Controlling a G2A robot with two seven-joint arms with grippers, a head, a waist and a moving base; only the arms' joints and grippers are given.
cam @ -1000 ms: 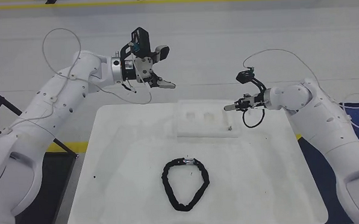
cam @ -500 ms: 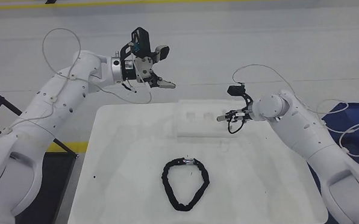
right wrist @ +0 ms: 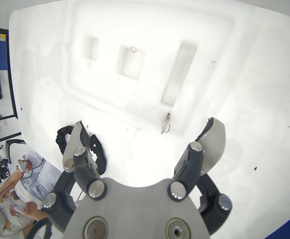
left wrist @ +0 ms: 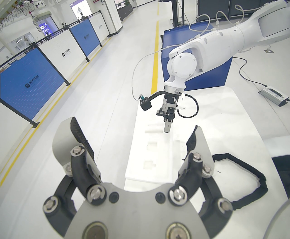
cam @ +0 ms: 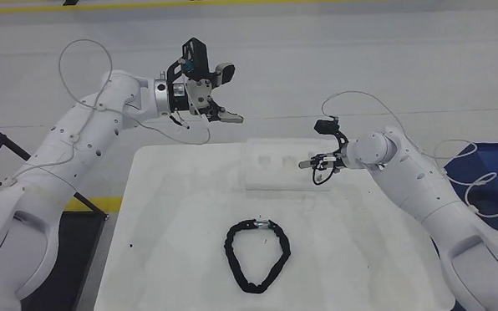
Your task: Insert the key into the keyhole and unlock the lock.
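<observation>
hovering right gripper [right wrist: 145,122] spread above key [right wrist: 166,125] on foam tray [right wrist: 154,22]; left gripper [left wrist: 134,124] spread; chain lock [cam: 230,250] apart.

The right gripper [cam: 304,163] has shifted slightly farther over the white foam tray [cam: 267,181], toward the table's [cam: 152,243] left edge, and its arm [cam: 400,161] has swung in closer behind it.
</observation>
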